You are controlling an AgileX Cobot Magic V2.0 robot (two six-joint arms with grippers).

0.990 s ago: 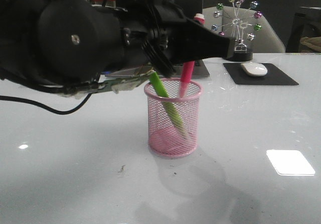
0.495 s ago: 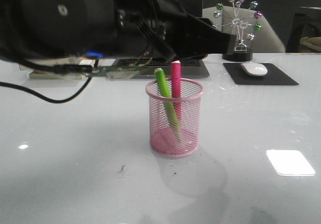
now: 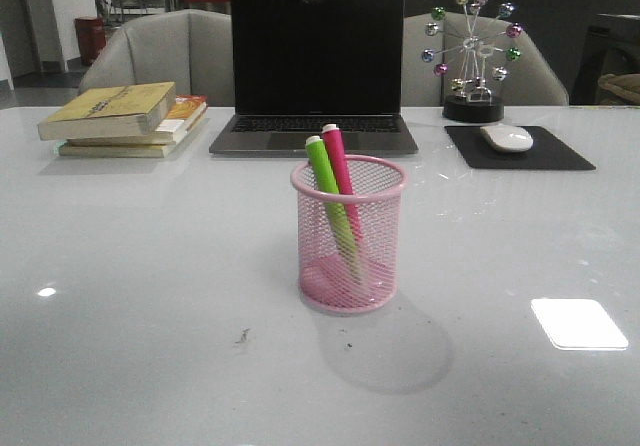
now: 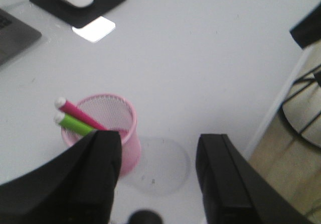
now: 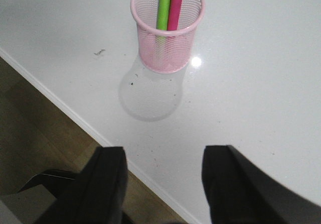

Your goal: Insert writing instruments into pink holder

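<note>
The pink holder (image 3: 349, 234) stands mid-table with the lime green pen (image 3: 325, 181) and the magenta pen (image 3: 338, 164) leaning inside it, white ends up. The same cup (image 5: 167, 26) with both pens shows in the right wrist view, far from my open right gripper (image 5: 163, 184), which hangs over the table edge. My left gripper (image 4: 156, 176) is open and empty, high above the table, with the holder (image 4: 108, 123) and the pens (image 4: 75, 116) partly behind one finger. Only my left gripper shows, blurred, at the top edge of the front view.
A laptop (image 3: 315, 71) sits behind the holder, with stacked books (image 3: 125, 118) at back left and a mouse (image 3: 507, 137) on a black pad (image 3: 520, 151) at back right. A ball ornament (image 3: 472, 56) stands beside the laptop. The table edge (image 5: 70, 111) is near.
The left arm, which filled the upper front view, has lifted almost out of sight. The magenta pen has dropped into the holder and now leans beside the green one.
</note>
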